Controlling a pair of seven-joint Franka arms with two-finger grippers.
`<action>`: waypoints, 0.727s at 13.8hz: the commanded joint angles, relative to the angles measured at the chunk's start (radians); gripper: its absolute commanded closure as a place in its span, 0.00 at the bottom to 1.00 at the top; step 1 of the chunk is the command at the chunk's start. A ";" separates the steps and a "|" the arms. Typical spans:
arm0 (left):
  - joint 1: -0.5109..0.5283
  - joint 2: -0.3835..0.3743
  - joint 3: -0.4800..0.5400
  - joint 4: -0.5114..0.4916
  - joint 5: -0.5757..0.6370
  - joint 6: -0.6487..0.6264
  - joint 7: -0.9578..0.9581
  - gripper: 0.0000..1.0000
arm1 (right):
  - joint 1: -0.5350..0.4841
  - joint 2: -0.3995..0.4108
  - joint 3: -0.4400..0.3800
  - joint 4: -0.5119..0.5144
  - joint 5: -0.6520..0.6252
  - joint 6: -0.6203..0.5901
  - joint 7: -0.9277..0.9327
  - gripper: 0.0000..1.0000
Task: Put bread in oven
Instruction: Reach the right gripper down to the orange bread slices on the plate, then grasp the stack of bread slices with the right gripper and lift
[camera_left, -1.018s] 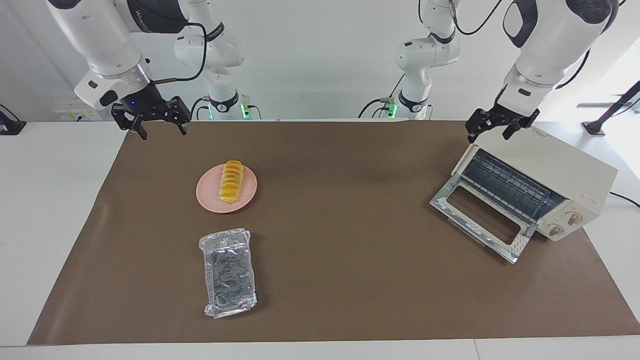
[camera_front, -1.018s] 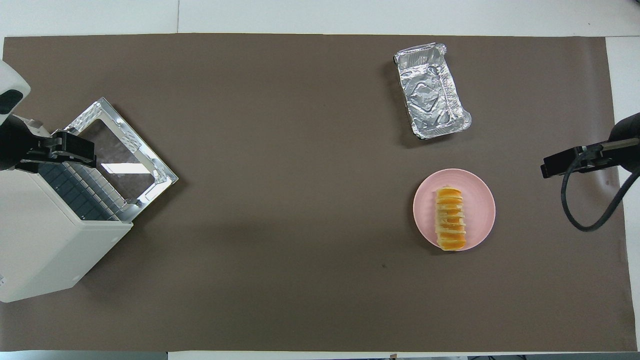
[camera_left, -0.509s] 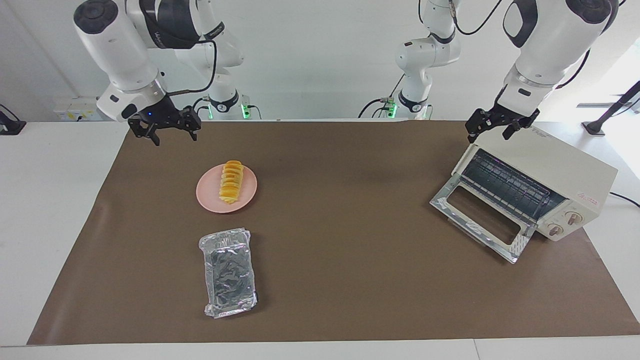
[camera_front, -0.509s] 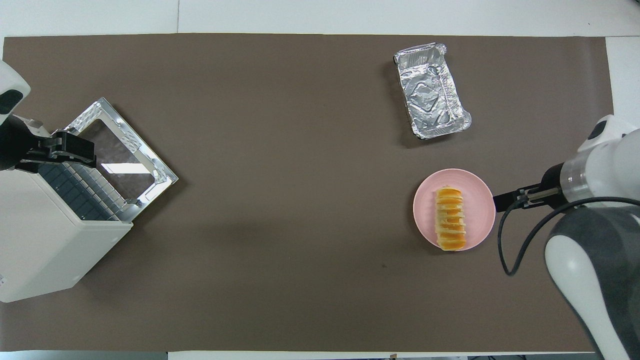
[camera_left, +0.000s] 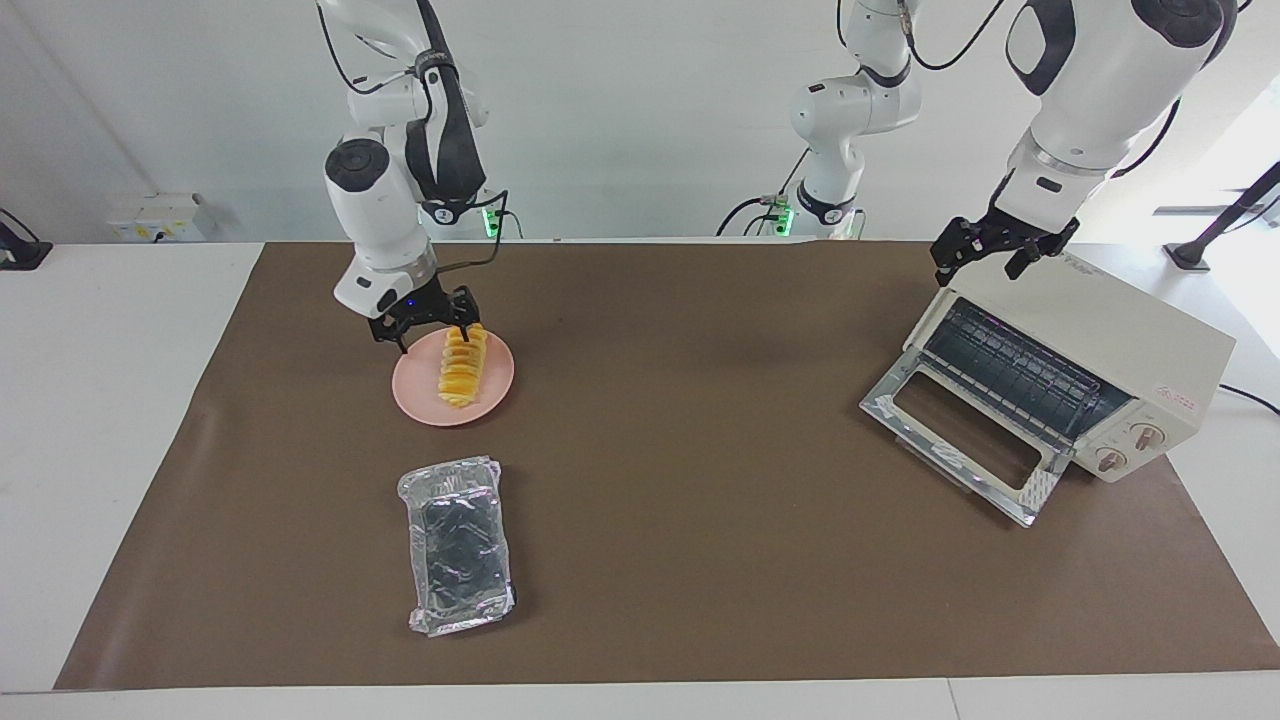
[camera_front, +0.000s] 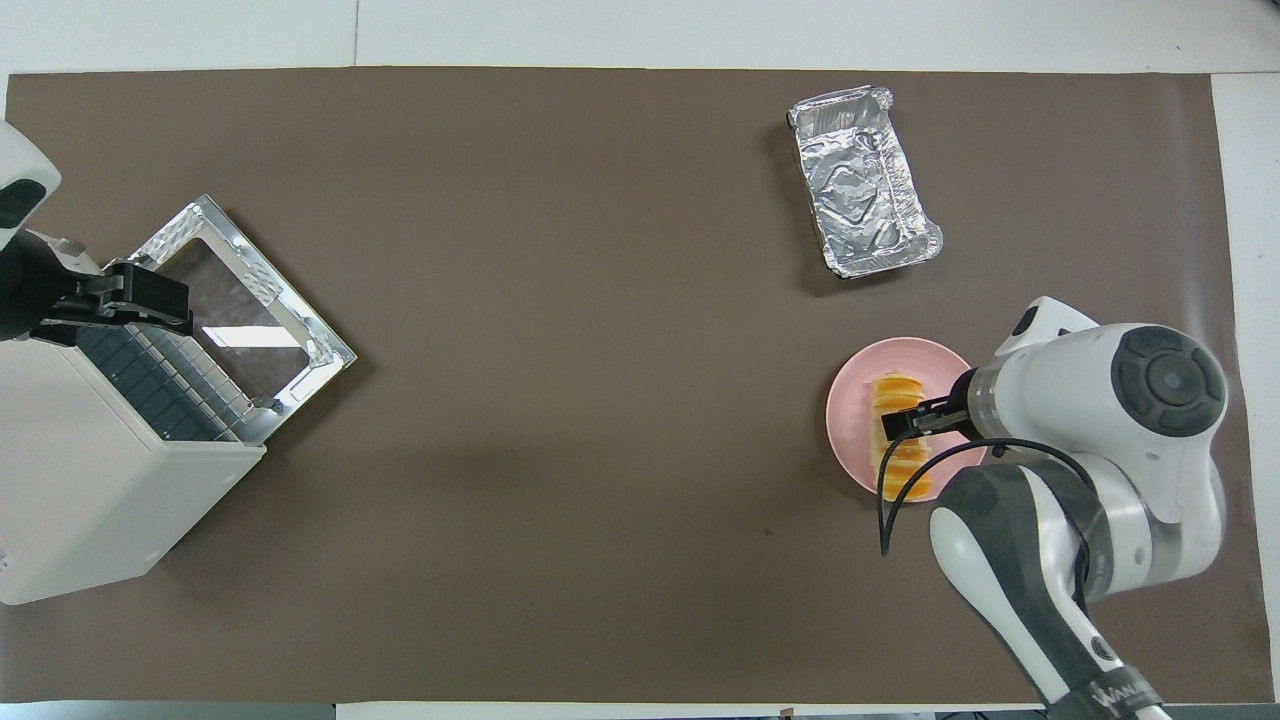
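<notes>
The bread (camera_left: 462, 364) lies on a pink plate (camera_left: 414, 385) toward the right arm's end of the bench (camera_left: 700, 560). The right pincer (camera_left: 429, 333) is over the plate's middle, above the loaf, fingers spread wide and holding nothing. The oven (camera_left: 1120, 350) stands at the left arm's end, door dropped open. The left pincer (camera_left: 990, 258) waits over the oven's top, spread wide and empty. A foil tray (camera_left: 458, 545) lies farther from the robots than the plate.
</notes>
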 joint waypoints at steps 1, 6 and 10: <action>0.006 -0.027 0.005 -0.030 -0.016 0.018 0.004 0.00 | 0.016 0.044 0.002 -0.040 0.002 0.134 0.009 0.00; 0.006 -0.027 0.005 -0.030 -0.016 0.018 0.004 0.00 | 0.007 0.064 0.000 -0.073 0.000 0.175 -0.025 0.00; 0.006 -0.027 0.005 -0.030 -0.016 0.018 0.004 0.00 | 0.007 0.064 0.000 -0.074 0.000 0.175 -0.025 0.00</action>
